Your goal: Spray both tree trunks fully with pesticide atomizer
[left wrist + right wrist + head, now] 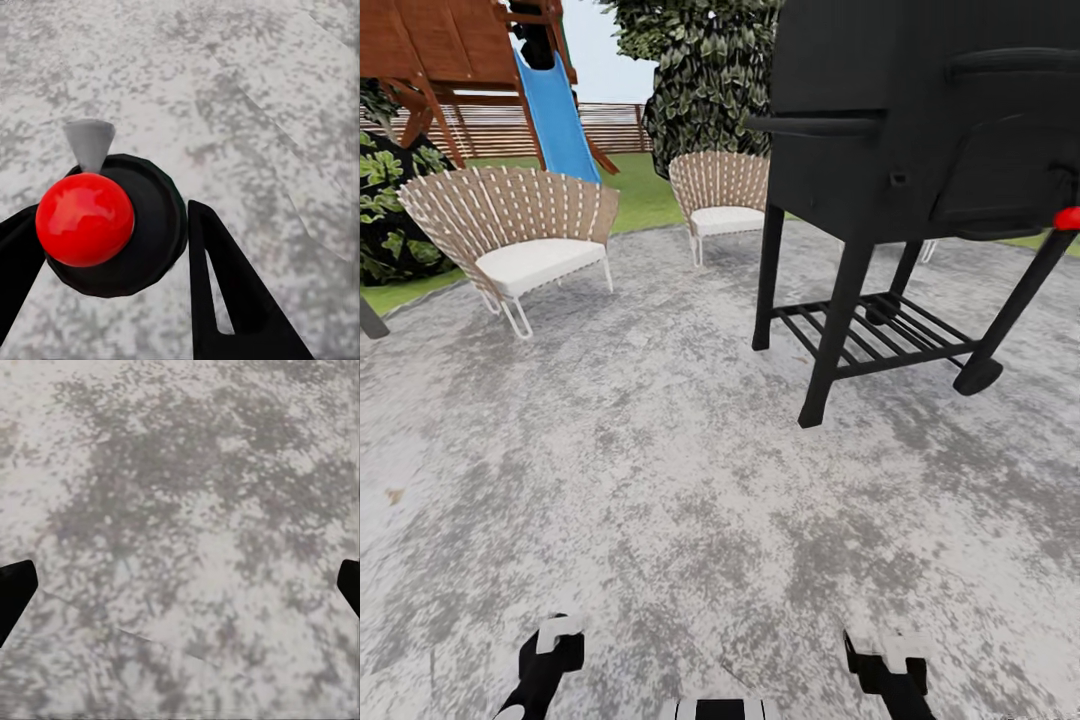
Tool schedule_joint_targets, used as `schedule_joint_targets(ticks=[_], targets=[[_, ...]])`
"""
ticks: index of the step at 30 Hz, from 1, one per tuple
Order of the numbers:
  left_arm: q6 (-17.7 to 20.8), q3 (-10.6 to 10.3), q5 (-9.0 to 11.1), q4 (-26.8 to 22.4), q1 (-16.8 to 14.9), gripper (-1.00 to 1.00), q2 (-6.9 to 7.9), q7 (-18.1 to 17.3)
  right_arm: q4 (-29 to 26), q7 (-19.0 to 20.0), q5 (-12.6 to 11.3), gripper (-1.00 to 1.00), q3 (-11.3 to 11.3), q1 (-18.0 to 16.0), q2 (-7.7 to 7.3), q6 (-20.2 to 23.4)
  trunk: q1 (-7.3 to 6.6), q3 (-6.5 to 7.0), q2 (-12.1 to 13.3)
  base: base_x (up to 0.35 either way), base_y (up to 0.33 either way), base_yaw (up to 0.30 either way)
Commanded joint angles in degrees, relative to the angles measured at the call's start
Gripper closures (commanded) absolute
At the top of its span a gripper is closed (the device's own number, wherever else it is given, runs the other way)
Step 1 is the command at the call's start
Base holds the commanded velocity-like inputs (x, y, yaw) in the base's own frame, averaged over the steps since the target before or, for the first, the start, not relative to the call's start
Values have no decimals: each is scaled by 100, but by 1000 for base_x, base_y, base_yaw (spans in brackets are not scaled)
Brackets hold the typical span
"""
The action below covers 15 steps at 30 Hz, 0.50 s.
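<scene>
While it sits between the left gripper (112, 262)'s two black fingers, which appear closed on its body, the small dark green-black pesticide atomizer (124, 225) with a glossy red ball top hangs over the mottled grey concrete floor (255, 97). It looks light, rigid and smooth, likely slippery; the round body suits gripping. No label or writing is readable. The right gripper (180, 585)'s fingers are spread wide, empty. A black metal grill (920, 150) and woven wicker chairs (520, 230) stand ahead.

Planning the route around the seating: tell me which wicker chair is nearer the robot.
The left chair, beside the blue slide. It sits closer and looks larger; the other chair stands farther back, next to the black grill.
</scene>
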Motion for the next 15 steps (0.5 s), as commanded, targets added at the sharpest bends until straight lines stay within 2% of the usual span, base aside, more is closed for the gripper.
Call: schedule_joint_targets(ticks=[1,10,15], targets=[[1,-3,-9,21,18,100,-3,14,103,-2,-1,-100,-2,2,-1,-80,-2,31,2,0,0,-196],[-4,-4,-16,56,38,100,-5,22,233,0,-2,-100,2,3,2,-131,-26,299,14,0,0,-183],[-6,-4,-18,58,45,100,0,23,379,8,-2,-100,5,3,7,-133,-135,428,214,0,0,-178]])
